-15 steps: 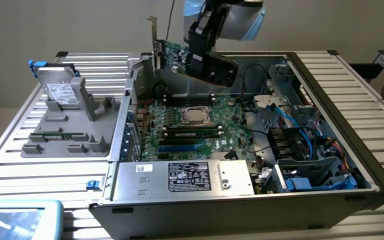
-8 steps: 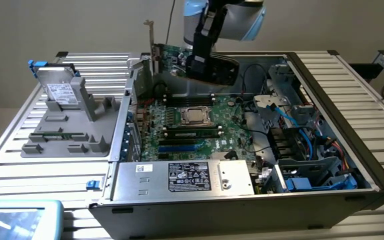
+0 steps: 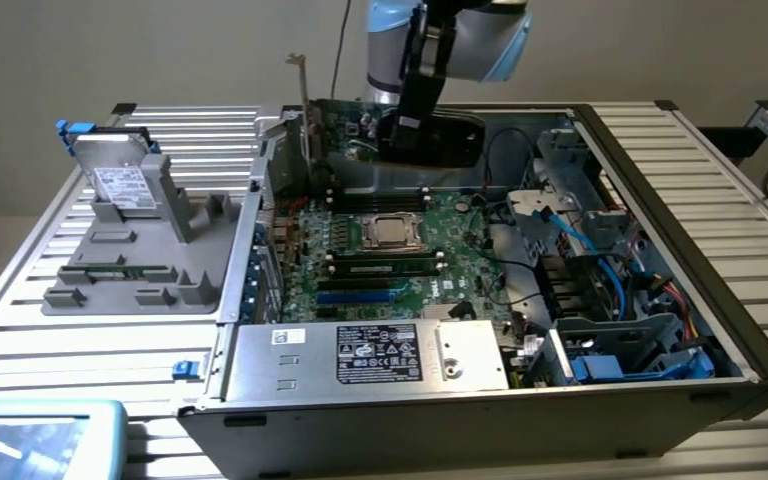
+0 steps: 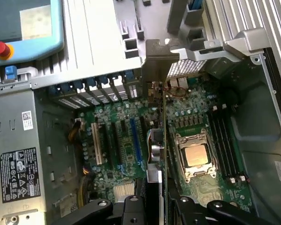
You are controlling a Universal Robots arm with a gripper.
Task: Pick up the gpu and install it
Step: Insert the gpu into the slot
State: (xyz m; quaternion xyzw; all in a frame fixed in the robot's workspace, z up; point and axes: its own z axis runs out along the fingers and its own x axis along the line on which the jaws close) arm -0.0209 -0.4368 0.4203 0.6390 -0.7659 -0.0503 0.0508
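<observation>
Green fibreglass board forms the body of the gpu (image 3: 355,128), with a black cooler block (image 3: 448,140) on one face and a narrow silver bracket (image 3: 300,92) at one end. It is judged light and stiff but fragile: the board should resist bending, while its soldered parts and contact edge would suffer from pressure or knocks. The safest hold is therefore across the plain flanks of board and cooler, away from the thin bracket. The card stands on edge, in the air, over the far part of the open case (image 3: 724,300) in the exterior view, and appears not yet seated. The end effector (image 3: 411,122) is clamped on the card from above. From the wrist camera the gpu (image 4: 165,136) is seen edge-on as a thin line running out from between the closed end effector (image 4: 161,204) towards its bracket (image 4: 158,65). Below lies the motherboard (image 4: 126,154), with its blue expansion slot (image 4: 137,138) to one side of the card and the processor socket (image 4: 195,157) to the other. The case rests on a slatted metal desk (image 3: 37,335), beside a grey tray (image 3: 137,275) carrying a hard drive (image 3: 124,185).
</observation>
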